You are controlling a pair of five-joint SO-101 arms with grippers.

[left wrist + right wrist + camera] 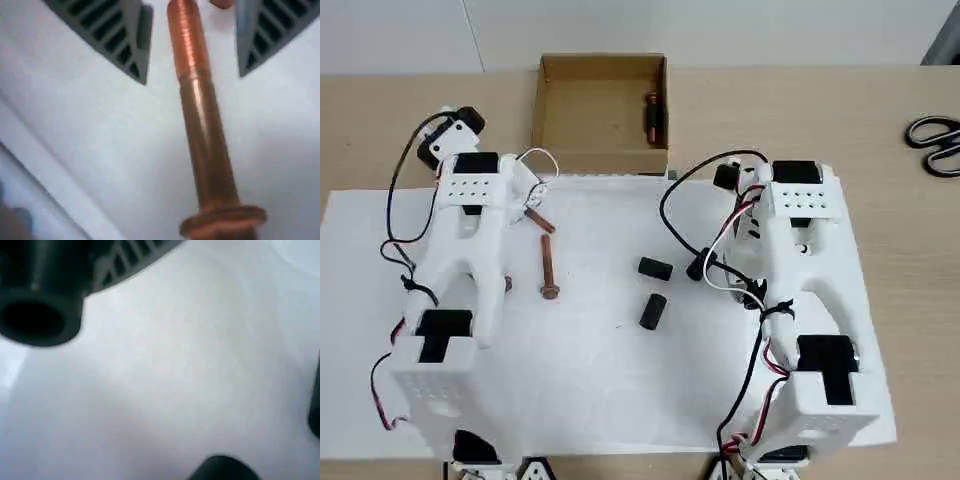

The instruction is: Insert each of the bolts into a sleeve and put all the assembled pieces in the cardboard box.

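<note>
The cardboard box (pixel 600 160) stands at the far side of the table (pixel 400 120), with one assembled piece (pixel 652 115) lying against its right wall. A white sheet (pixel 620 390) is spread in front of the box.

Just before the box's left front corner, the left gripper (pixel 192 65) is spread wide. Its fingers (pixel 125 40) sit on either side of the threaded end of a copper bolt (pixel 205 140) without touching it, and the bolt lies flat on the sheet. A second bolt (pixel 549 265) lies a little farther from the box. What looks like a third bolt (pixel 507 284) peeks out from beside the left arm.

Before the box's right front corner, the right gripper (pixel 708 262) grasps a black sleeve (pixel 37 315), with the sleeve's open end toward the wrist camera. Two loose sleeves (pixel 655 268) lie just beside it on the sheet. Scissors (pixel 935 145) rest well to the box's right.
</note>
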